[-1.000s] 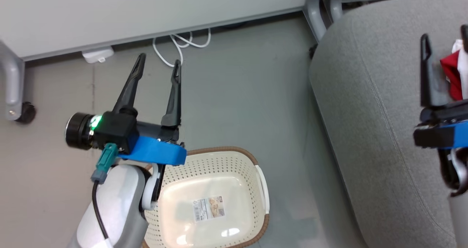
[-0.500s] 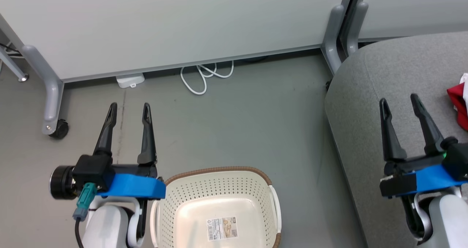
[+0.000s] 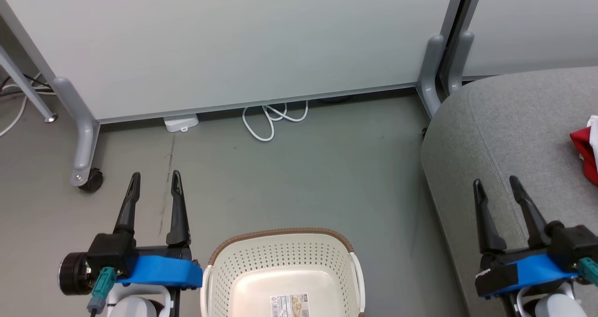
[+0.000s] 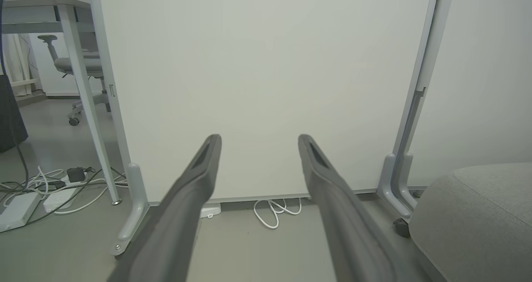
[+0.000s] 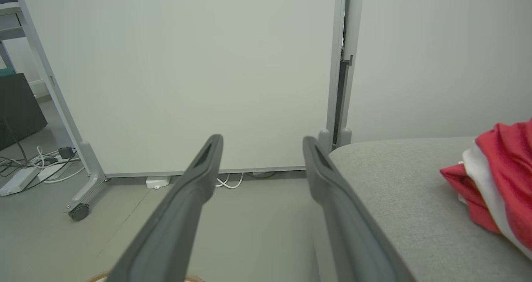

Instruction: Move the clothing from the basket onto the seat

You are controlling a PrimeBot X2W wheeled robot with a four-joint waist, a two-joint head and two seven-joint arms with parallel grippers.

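Well: left pincer [image 3: 155, 174], right pincer [image 3: 494, 181] agape, empty.

Each pair of jaws is two long, dark, tapering fingers [image 3: 178, 205]. Behind each sits a blue bracket [image 3: 161, 270]. Behind the left jaws are a black camera barrel [image 3: 71, 275], teal plug [image 3: 103, 280] and pale forearm [image 3: 133, 307].

Clothing [image 3: 582, 148] showing bright red with white trim. Basket [image 3: 280, 256] showing cream-white, dotted perforation pattern, brown braided rim. Seat [image 3: 495, 130] showing grey woven fabric. Floor [image 3: 327, 167] showing dull grey-green. Cable [image 3: 273, 121] showing white.
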